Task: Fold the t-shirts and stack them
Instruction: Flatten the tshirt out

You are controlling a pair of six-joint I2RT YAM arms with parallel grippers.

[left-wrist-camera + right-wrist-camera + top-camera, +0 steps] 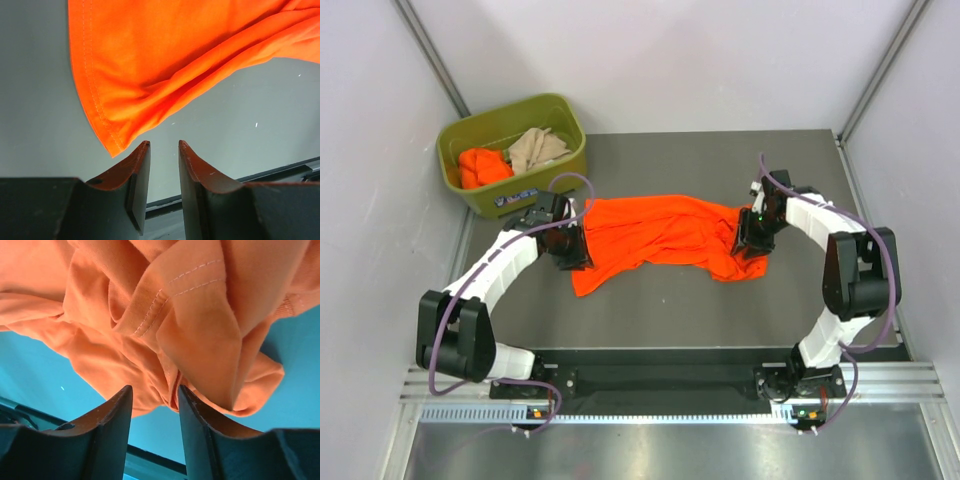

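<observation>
A bright orange t-shirt (655, 235) lies crumpled and stretched sideways across the grey table between my two grippers. My left gripper (570, 247) is at the shirt's left end. In the left wrist view its jaws (164, 146) stand open and hold nothing, with the shirt's hemmed corner (117, 135) just ahead of the left fingertip. My right gripper (752, 240) is at the bunched right end. In the right wrist view it (155, 390) is open, and folds of the shirt (165, 330) hang at the fingertips and brush the right finger.
An olive-green bin (560, 108) stands at the back left corner, close behind the left arm. It holds another orange t-shirt (483, 165) and a beige t-shirt (538, 148). White walls close in the table on both sides and at the back.
</observation>
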